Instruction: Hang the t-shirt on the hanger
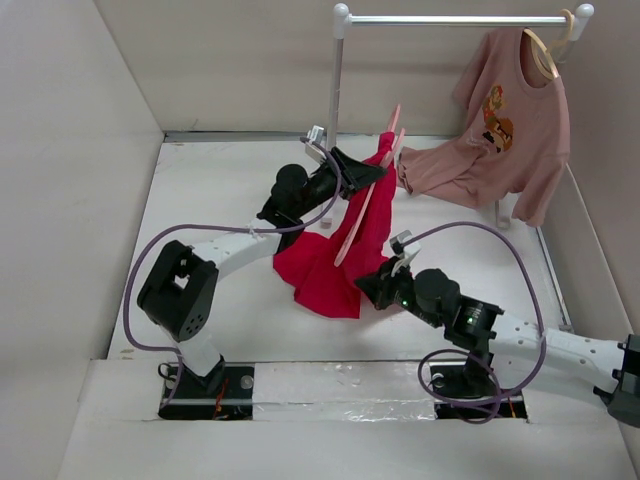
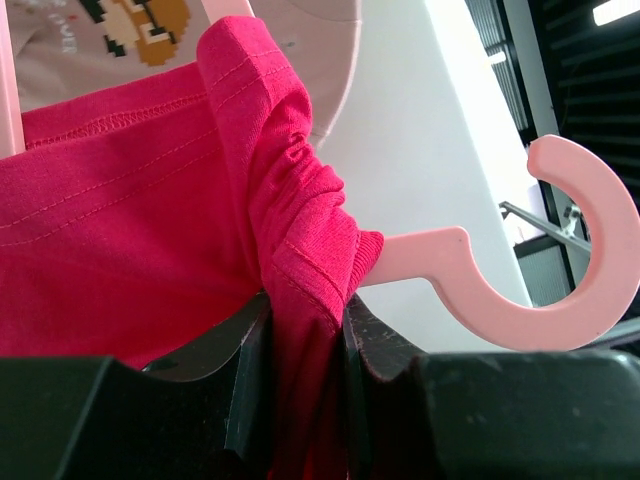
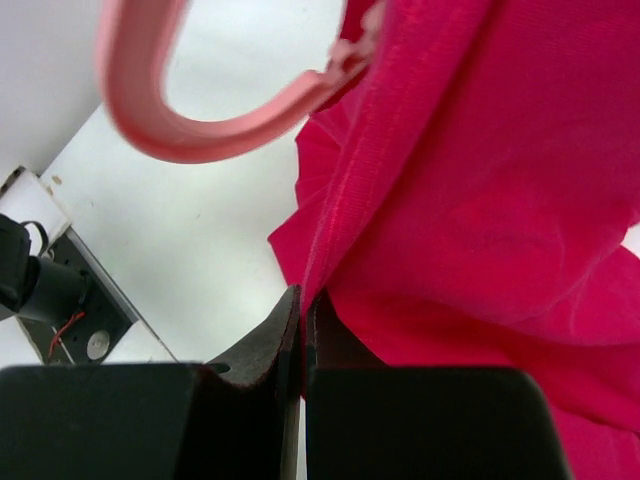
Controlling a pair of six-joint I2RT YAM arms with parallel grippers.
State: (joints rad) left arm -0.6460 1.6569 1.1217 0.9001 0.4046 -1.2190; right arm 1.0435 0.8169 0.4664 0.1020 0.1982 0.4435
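No words, numbers or brand marks can be read. A row of small letters sits beside the cartoon print point(image 2: 135, 18) on the pink shirt point(image 2: 60, 70), cut off and too blurred to make out.

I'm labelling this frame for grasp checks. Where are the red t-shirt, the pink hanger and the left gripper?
t-shirt point(image 1: 325, 268): top external view, on the lower body fabric.
hanger point(image 2: 425, 255): left wrist view, on the neck below the hook.
left gripper point(image 2: 305, 345): left wrist view, between the fingertips pinching the fabric.

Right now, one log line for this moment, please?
left claw: shut on t-shirt | right claw: shut on t-shirt | hanger: hook exposed
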